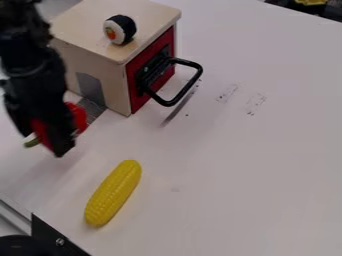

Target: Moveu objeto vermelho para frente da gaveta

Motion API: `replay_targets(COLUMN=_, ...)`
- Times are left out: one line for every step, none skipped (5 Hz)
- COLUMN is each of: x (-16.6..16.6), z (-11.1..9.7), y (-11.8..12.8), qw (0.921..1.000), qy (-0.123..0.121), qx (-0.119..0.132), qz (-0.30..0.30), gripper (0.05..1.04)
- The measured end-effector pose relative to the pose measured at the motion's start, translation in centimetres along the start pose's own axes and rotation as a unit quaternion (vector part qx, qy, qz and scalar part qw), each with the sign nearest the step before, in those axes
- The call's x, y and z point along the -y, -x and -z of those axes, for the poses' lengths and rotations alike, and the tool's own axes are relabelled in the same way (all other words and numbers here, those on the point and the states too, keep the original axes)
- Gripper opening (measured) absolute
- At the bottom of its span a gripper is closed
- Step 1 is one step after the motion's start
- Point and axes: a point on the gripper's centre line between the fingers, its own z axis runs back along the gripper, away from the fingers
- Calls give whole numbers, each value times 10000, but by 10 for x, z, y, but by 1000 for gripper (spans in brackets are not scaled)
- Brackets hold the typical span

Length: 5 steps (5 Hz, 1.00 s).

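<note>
Just beside the hand (52, 139), the wooden box (117, 90) blocks the way toward the top right of the view, with a sushi roll (121, 30) adding height on top. Farther right, the black handle (188, 86) juts out. Below and right of the hand lies the corn (113, 194); between corn and handle, bare counter (247, 160) opens a wide lane rightward.

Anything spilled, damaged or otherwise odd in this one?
Only the dark smudges on the table, out in front of the drawer: broken, patchy marks against the pale top. No spill or damage visible.
</note>
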Motion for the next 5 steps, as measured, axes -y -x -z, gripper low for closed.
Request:
replay_targets(x=41, z=-28, y=-41, qw=9998, qy=-2, qx=169, qz=85, gripper=885)
replay_targets(x=75, z=-27, y=-77, qw=9999, qy=57, qx=33, qz=152, gripper=885)
replay_targets(x=108, z=-7, y=-124, qw=9996, qy=148, qx=-27, qz=219, gripper=885)
replay_targets(x=127, z=10, y=-162, qw=9994, qy=192, qx=26, qz=278, gripper=885)
replay_targets(x=135, z=28, y=-189, qw=9994, qy=215, qx=-60, qz=259, gripper=885)
